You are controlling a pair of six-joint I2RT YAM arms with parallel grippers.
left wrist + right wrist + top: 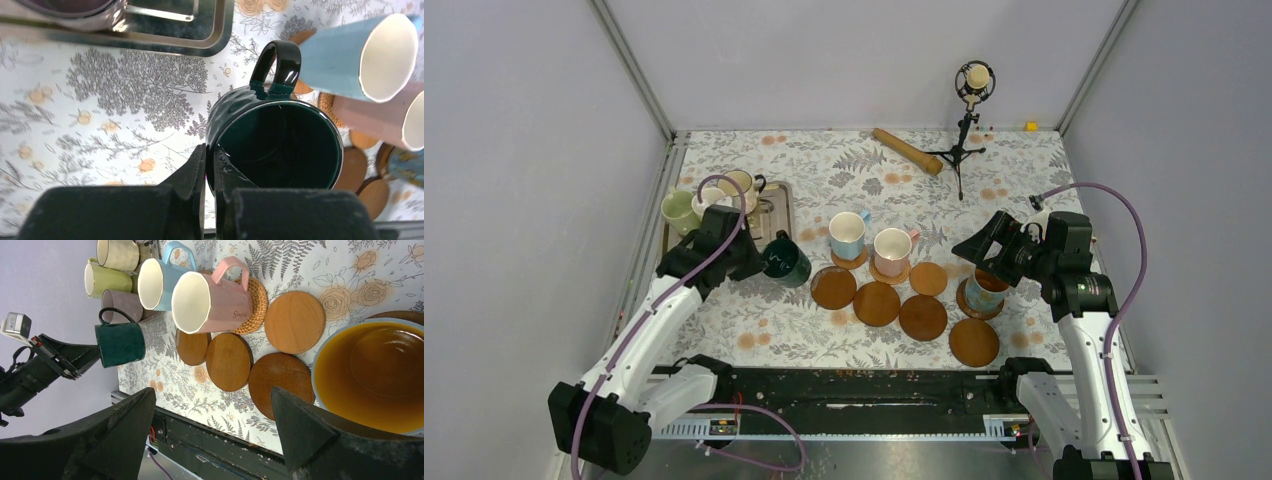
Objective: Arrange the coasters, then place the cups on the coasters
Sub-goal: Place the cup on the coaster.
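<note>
Mug, dark green, glazed, hard and judged slippery, is pinched at its rim wall by the closed left gripper just beside the tray; right gripper is spread wide, empty.

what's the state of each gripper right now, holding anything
left gripper: shut on the dark green mug, pinching its rim.
right gripper: open, holding nothing, blue mug just beside it.
</note>
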